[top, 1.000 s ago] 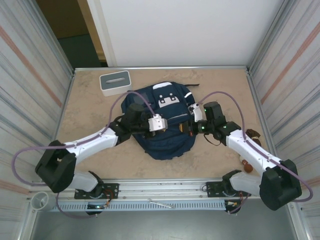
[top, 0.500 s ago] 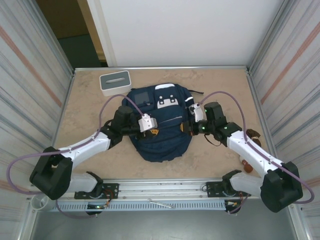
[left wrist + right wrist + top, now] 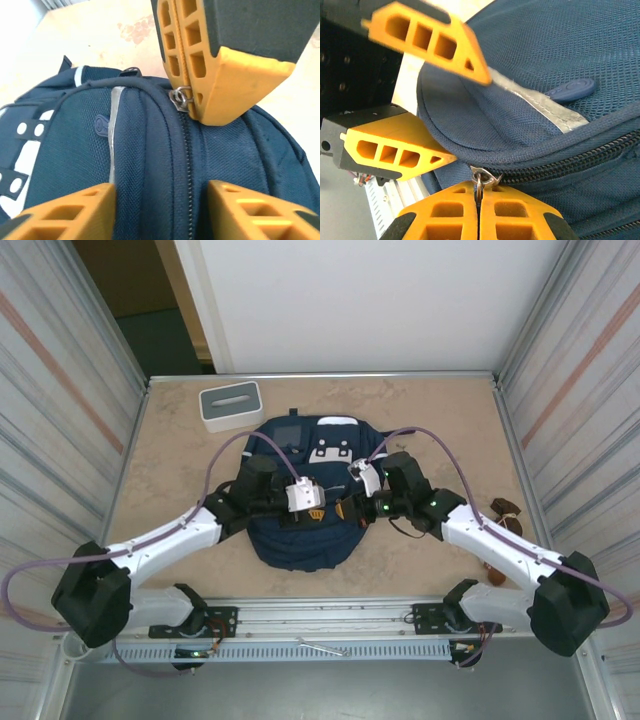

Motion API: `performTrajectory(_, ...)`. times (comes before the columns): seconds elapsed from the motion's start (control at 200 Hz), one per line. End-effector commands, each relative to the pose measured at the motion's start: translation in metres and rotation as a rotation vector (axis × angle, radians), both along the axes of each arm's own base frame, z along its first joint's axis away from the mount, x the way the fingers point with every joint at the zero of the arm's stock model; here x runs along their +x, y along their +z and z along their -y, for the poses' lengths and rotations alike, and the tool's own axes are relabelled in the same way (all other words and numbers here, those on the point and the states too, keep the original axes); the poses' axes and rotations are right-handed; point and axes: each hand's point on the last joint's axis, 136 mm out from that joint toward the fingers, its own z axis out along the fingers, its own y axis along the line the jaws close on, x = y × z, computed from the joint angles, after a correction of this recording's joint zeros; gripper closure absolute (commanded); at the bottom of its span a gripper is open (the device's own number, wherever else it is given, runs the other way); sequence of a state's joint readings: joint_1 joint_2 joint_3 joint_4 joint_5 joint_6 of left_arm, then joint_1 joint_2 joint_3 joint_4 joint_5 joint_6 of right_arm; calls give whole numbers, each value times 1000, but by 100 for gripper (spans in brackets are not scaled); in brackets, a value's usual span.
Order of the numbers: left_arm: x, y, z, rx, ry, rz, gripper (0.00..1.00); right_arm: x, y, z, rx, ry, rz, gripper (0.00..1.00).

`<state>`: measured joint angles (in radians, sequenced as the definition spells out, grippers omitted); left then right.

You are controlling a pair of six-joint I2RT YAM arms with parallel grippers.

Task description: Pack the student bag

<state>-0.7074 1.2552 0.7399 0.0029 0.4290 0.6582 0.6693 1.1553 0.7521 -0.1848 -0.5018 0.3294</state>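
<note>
The student bag (image 3: pixel 300 540) is a navy backpack with white stripes, lying in the middle of the table. My right gripper (image 3: pixel 345 510) is shut on the metal zipper pull (image 3: pixel 479 180) at the end of the bag's zip (image 3: pixel 580 160); its joined fingertips (image 3: pixel 215 65) also show in the left wrist view, on the pull (image 3: pixel 181 96). My left gripper (image 3: pixel 318 512) faces it at close range and is open. Its fingers (image 3: pixel 65 212) straddle the fabric ridge that carries the zip (image 3: pixel 187 165), one on each side.
A grey-and-white box (image 3: pixel 230 405) stands at the back left, just behind the bag. Small brown objects (image 3: pixel 505 510) lie on the table beside the right arm. Metal walls close both sides, and a rail (image 3: pixel 320 625) runs along the near edge.
My left gripper has opened and now straddles the zip ridge. The right gripper has moved left with the zipper pull, and the bag has shifted left with it.
</note>
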Motion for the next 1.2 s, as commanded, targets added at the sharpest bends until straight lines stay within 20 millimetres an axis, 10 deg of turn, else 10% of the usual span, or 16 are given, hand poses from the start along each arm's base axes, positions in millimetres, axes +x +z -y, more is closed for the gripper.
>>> performTrajectory(0.0,3,-3,2,29,-23,10,65,8,34,-12,76,41,110,100)
performTrajectory(0.125,3,3,-2,-25,-54,-15,88,17,14,8,27,-2,71,100)
performTrajectory(0.346,-13,27,-17,-206,-156,-20,96,68,-24,78,-38,-292,-111,100)
performTrajectory(0.887,-21,22,-2,-224,-263,-94,96,113,-42,73,-100,-399,-123,95)
performTrajectory(1.047,-7,18,1,-210,-202,-81,87,104,-17,79,-80,-377,-50,70)
performTrajectory(1.192,4,12,7,-178,-138,-61,58,108,12,115,-168,-495,85,53)
